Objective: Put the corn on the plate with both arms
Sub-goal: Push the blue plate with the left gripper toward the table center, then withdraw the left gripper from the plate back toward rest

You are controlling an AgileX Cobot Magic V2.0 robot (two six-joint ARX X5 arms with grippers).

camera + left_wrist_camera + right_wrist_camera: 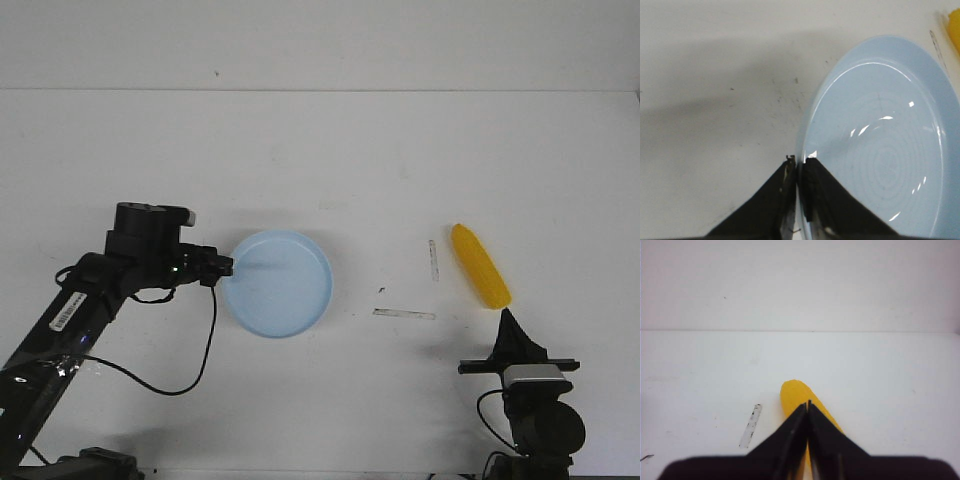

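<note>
The pale blue plate lies left of the table's middle. My left gripper is shut on the plate's left rim; in the left wrist view the thin rim runs between the closed black fingers of the gripper, and the plate fills that side. The yellow corn lies on the table at the right, apart from the plate. My right gripper is shut and empty, just short of the corn's near end. In the right wrist view the gripper points along the corn.
Two short strips of clear tape lie on the table between plate and corn, one beside the corn and one nearer the front. The back wall stands behind the table's far edge.
</note>
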